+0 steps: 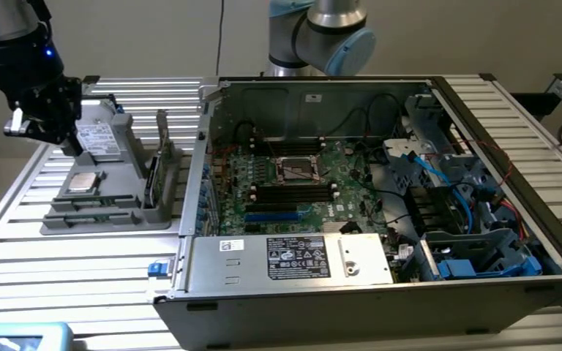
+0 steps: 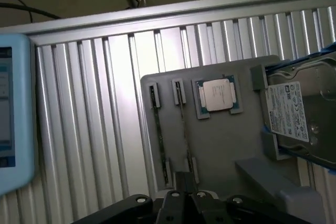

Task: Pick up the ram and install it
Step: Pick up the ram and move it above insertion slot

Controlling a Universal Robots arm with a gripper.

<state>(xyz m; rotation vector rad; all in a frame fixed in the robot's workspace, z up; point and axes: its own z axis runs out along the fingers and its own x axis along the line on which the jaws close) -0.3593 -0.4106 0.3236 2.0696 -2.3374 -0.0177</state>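
Observation:
Two ram sticks stand on edge in slots of the grey parts holder (image 1: 115,216) at the exterior view's left: one ram (image 1: 162,142) further back and one (image 1: 150,183) nearer. From the wrist camera the same sticks look like thin lines, one ram (image 2: 159,135) and one (image 2: 184,124). My gripper (image 1: 64,142) hangs above the holder's back end, over the hard drive (image 1: 100,135), and is apart from both sticks. In the wrist view the gripper (image 2: 184,179) is shut with nothing in it. The open PC case (image 1: 213,241) shows the motherboard's black slots (image 1: 286,191) and blue slots (image 1: 271,216).
A silver processor chip (image 1: 84,181) (image 2: 218,95) lies flat on the holder beside the sticks. The hard drive (image 2: 299,108) sits at the holder's end. A blue-framed screen (image 1: 17,338) (image 2: 13,114) lies on the slatted table. Cables and drive cages crowd the case's right side.

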